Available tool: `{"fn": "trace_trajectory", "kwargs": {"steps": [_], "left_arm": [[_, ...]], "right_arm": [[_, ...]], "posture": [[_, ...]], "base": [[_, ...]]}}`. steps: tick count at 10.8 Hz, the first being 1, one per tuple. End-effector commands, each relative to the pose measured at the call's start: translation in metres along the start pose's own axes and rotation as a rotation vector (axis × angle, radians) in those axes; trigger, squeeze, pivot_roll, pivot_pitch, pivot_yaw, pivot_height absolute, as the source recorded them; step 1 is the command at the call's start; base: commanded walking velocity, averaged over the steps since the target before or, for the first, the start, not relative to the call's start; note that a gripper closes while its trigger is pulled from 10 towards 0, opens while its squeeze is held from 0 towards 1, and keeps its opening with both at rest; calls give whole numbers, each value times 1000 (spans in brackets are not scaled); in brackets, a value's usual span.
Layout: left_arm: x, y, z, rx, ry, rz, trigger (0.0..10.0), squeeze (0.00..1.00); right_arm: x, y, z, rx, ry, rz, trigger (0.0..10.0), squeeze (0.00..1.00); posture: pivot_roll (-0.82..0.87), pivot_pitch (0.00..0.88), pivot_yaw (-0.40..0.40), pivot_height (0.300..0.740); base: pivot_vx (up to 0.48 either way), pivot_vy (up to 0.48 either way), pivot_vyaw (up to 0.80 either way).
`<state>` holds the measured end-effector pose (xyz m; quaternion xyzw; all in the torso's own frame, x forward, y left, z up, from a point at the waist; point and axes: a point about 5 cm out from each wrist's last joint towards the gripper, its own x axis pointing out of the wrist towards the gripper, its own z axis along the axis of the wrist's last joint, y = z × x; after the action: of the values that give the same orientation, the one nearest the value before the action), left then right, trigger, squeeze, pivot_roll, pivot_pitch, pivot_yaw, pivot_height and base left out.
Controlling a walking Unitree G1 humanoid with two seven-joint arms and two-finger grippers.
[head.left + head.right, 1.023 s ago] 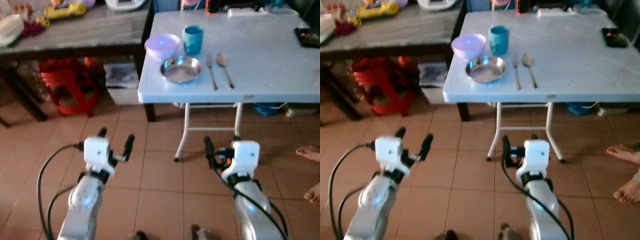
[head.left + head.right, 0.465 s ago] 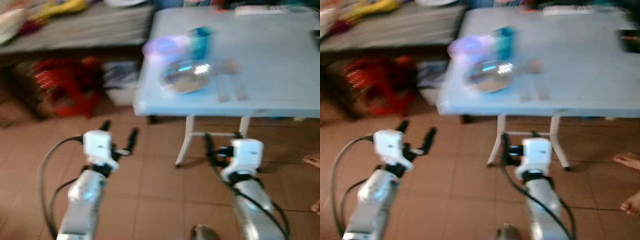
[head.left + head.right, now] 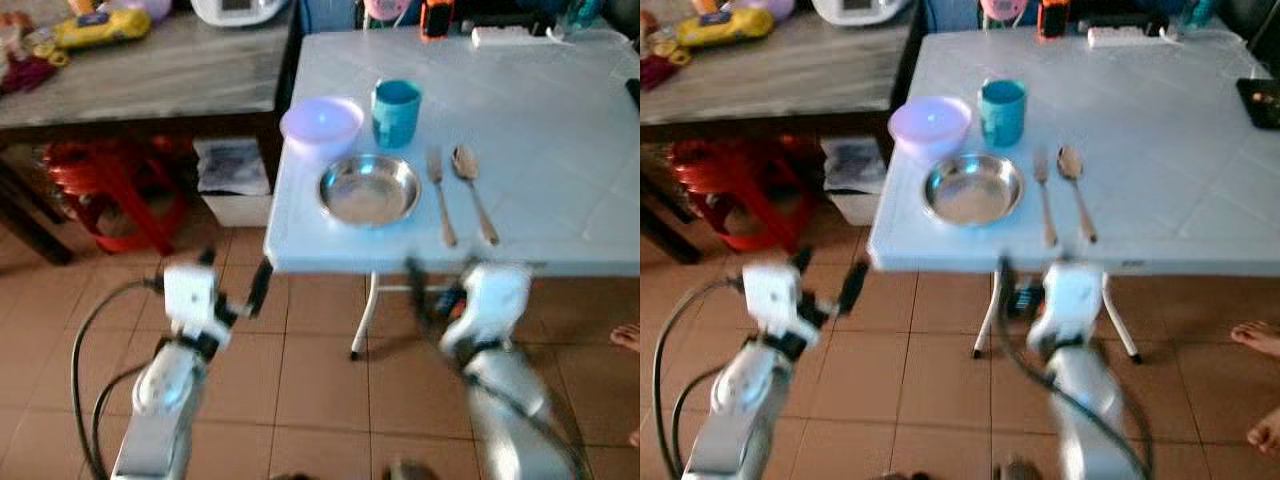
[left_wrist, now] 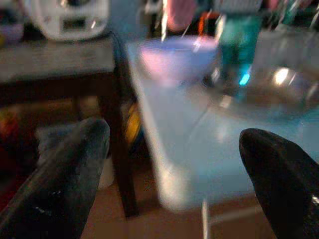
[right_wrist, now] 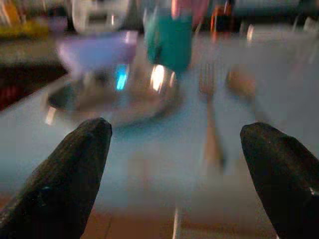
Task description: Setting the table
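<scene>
Approach is the step we judge in hand: left gripper (image 3: 232,292) and right gripper (image 5: 174,164), both spread and empty, face plate (image 3: 369,189), fork (image 3: 441,195) and spoon (image 3: 473,192) on table (image 3: 560,130), needing a reach next.

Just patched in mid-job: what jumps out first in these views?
The place setting at the near left corner of the pale blue folding table: a lilac bowl, a teal cup, a shiny steel dish, then a fork and spoon to its right. Both hands, left and right, hover open just short of the table edge.

Right tool (image 3: 450,290) and arm motion-blurred
</scene>
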<state>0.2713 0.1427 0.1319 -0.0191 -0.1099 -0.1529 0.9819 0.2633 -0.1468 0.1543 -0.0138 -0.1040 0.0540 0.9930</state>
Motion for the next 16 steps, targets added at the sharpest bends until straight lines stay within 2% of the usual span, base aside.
{"fn": "trace_trajectory", "kwargs": {"steps": [1, 3, 7, 11, 14, 15, 16], "left_arm": [[0, -3, 2, -10, 0, -16, 10000, 0], [2, -7, 7, -11, -12, -35, 10000, 0], [0, -6, 5, -10, 16, -43, 10000, 0], [-10, -2, -2, 6, 45, -48, 10000, 0], [-21, -3, -7, -18, 60, -126, 10000, 0], [-27, -7, -8, -41, 79, -229, 10000, 0], [-36, -7, -9, -44, 94, -284, 10000, 0]], "right_arm": [[-1, -1, 5, -8, -6, 2, 10000, 0], [-1, 2, 11, -8, -21, 8, 10000, 0], [-5, 0, 8, -3, 7, -7, 10000, 0], [-9, 0, 5, 16, 35, -9, 10000, 0], [-5, 2, 7, 71, 50, 20, 10000, 0], [-3, 2, 7, 101, 69, 18, 10000, 0], [-1, -1, 7, 123, 78, 12, 10000, 0]], "posture": [[-79, 180, 104, 740], [-82, 181, 107, 740], [-88, 187, 114, 740], [-88, 193, 113, 740], [-88, 201, 106, 740], [-85, 206, 108, 740], [-86, 210, 109, 740]], "base": [[341, 0, 0], [343, 0, 0], [327, 0, 0], [0, 0, 0], [0, 0, 0], [0, 0, 0], [0, 0, 0]]}}
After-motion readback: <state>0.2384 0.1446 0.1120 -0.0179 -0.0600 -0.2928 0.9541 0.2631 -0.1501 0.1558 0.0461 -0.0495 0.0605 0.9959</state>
